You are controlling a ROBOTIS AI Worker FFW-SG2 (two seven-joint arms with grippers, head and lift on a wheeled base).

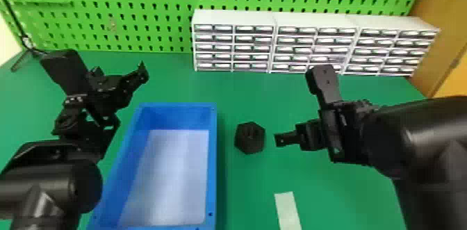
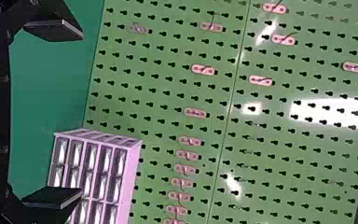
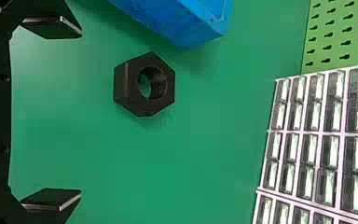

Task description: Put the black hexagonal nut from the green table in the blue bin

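Note:
The black hexagonal nut (image 1: 255,144) lies on the green table (image 1: 250,184), just right of the blue bin (image 1: 213,163). My right gripper (image 1: 301,105) is open to the right of the nut, apart from it. In the right wrist view, the nut (image 3: 131,88) sits beyond the open right gripper (image 3: 80,113), and a corner of the blue bin (image 3: 186,28) shows. Parked over the table's left side is my left gripper (image 1: 100,63), open; in its wrist view the left gripper (image 2: 81,113) has nothing between its fingers.
White drawer cabinets (image 1: 274,17) line the table's back edge in front of a green pegboard (image 1: 139,14). A pale strip (image 1: 287,210) lies on the table near the front. The bin has a whitish floor.

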